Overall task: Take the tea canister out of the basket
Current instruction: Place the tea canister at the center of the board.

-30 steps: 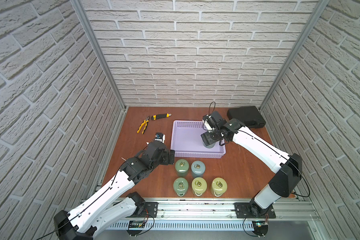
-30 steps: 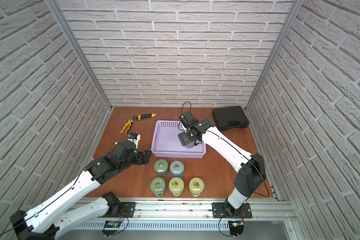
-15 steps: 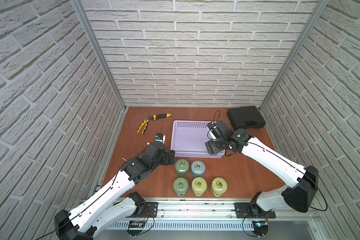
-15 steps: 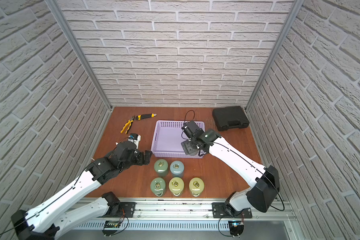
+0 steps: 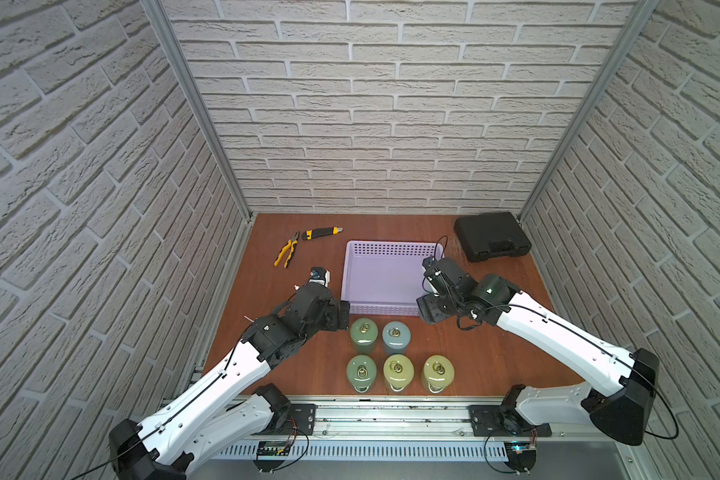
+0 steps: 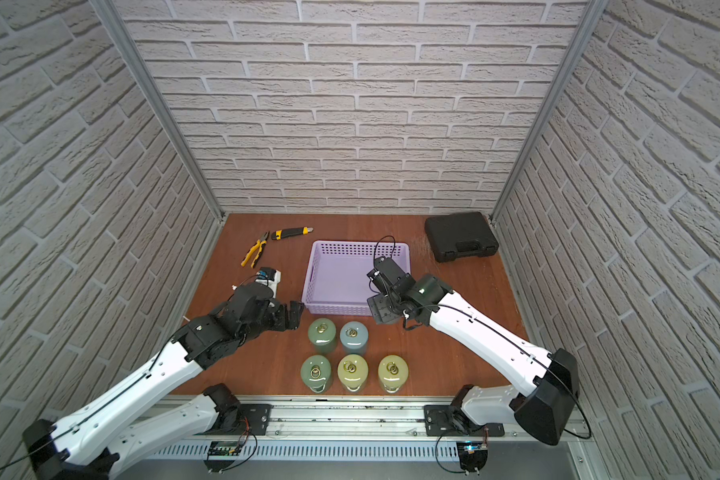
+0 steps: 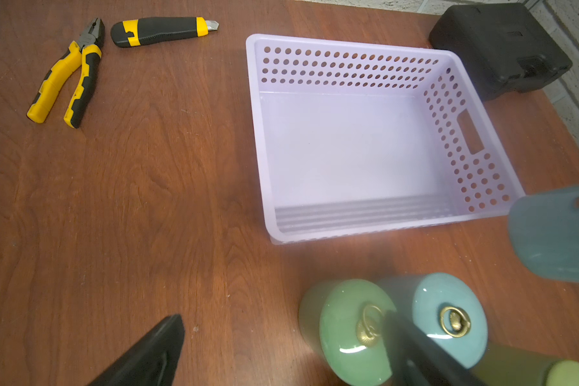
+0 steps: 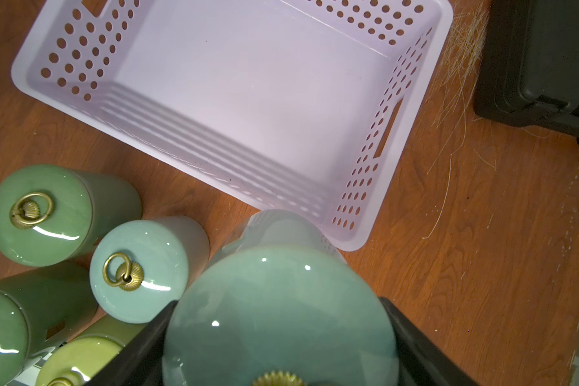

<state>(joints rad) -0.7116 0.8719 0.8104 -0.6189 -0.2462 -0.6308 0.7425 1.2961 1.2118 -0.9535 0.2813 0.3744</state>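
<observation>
Over the desk (image 5: 495,353), just off the basket's (image 5: 381,308) front right corner, the canister (image 8: 281,300) was held upright in the right gripper (image 8: 281,351), jaws closed on its upper sides. The basket was empty, so removal looked complete and set-down remained. Best practice was to lower it onto the vacant spot beside the blue canister (image 5: 395,336), clear of the basket wall, and to release only once the base sat flat; glazed ware would probably slip or tip. The left gripper (image 6: 290,314) stood wide open and empty near the basket's front left corner.

Six canisters (image 5: 396,335); one each: basket (image 5: 391,244); case (image 5: 491,241); pliers (image 5: 287,251); knife (image 5: 321,232)
</observation>
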